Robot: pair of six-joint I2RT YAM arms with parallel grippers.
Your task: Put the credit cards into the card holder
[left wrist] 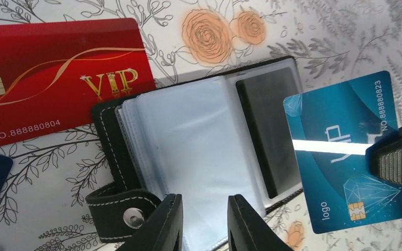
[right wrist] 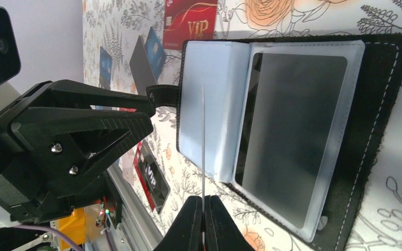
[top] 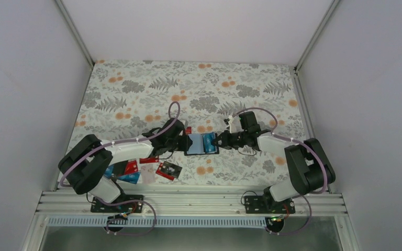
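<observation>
Right in the middle of the flowered tablecloth [top: 188, 83] lies the card holder [left wrist: 110, 146]. It is spread open and flat, its black stitched cover underneath and a fan of clear sleeves [left wrist: 188, 136] facing up. Its snap strap [left wrist: 120, 212] sticks out at the side nearest the left arm. One sleeve on the holder's right-hand page has a black card [left wrist: 267, 130] tucked in it.

The right gripper [right wrist: 203, 201] has its fingers pinched tight on a blue card [left wrist: 340, 130], gripping it by one edge. From that wrist the card shows only as a thin bright line. The card hangs tilted over the right side of the open holder, its free edge pointing towards the sleeves. I can't tell whether it touches them.

Coming from the opposite side, the left gripper [left wrist: 205, 200] sits at the holder's near-left edge, beside the strap. Its two fingers stand a little apart with the clear plastic showing between them. Whether they are pressing on the holder I can't make out.

A red VIP card [left wrist: 57, 78] lies face up on the cloth just beyond the holder. More loose cards [top: 131, 168], red and blue, are scattered under the left arm. A black card [top: 168, 170] overlapping a red one lies a bit apart from them, towards the holder.
</observation>
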